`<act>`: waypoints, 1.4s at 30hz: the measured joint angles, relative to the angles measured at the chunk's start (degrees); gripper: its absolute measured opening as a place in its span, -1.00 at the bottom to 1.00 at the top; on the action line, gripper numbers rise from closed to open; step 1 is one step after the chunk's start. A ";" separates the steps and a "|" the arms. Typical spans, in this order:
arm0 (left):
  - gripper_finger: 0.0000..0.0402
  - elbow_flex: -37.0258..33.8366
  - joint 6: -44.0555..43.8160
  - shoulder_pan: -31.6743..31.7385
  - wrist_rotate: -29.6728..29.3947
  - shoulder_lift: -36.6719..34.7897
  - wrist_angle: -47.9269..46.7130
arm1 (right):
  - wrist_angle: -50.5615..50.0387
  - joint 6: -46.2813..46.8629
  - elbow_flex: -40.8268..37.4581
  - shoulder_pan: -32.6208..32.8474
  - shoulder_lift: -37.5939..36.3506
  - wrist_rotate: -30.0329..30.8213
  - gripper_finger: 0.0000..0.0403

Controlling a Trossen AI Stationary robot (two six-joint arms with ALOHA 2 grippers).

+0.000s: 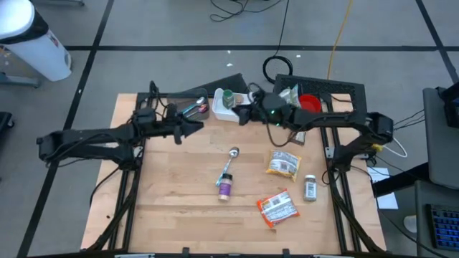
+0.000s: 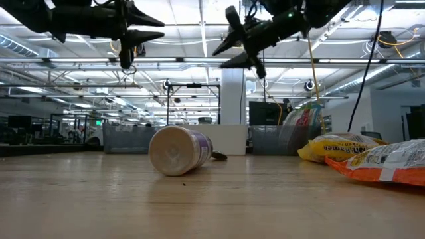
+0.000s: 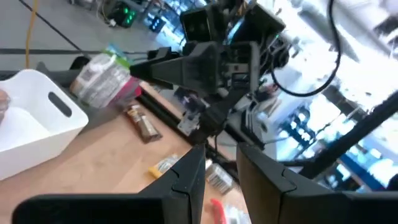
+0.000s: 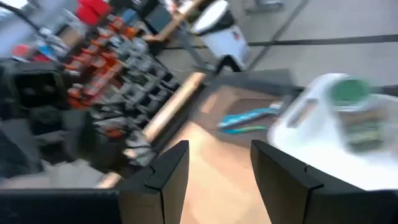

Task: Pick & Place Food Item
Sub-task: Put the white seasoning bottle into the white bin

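Note:
Food lies loose on the wooden table [image 1: 172, 208]: a purple-labelled jar [image 1: 225, 188] on its side, a yellow bag [image 1: 282, 163], an orange bag [image 1: 277, 208], a small spice jar [image 1: 310, 188] and a brown bar [image 1: 297, 136]. A white bin [image 1: 224, 104] at the far edge holds a green-lidded jar [image 4: 351, 106]. My left gripper [image 1: 199, 127] hangs open above the table's far left part, fingers level and pointing right. My right gripper [image 1: 240, 115] hangs open beside the bin, pointing left. The two grippers face each other, and nothing is between either pair of fingers.
A metal scoop [image 1: 233, 154] lies near the purple jar. A red bowl [image 1: 308, 102] and a clear bag [image 1: 287, 93] sit at the far right corner, and blue utensils [image 1: 192, 109] lie left of the bin. Bare wood shows at the table's near left.

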 joint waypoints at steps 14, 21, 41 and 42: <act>-0.51 0.22 5.03 -2.21 0.06 4.11 5.44 | 23.00 5.00 0.04 7.13 13.71 -2.72 -0.19; -0.51 0.22 5.31 -2.10 -9.34 4.08 6.34 | 23.65 1.81 0.00 5.34 12.04 -9.40 -0.18; -0.51 0.22 0.41 -2.22 -18.52 4.08 21.90 | 29.30 3.93 0.02 0.26 7.14 -10.03 -0.19; -0.51 0.22 -0.39 -2.27 -18.52 4.08 21.90 | 29.20 3.91 0.02 0.38 7.14 -9.12 -0.20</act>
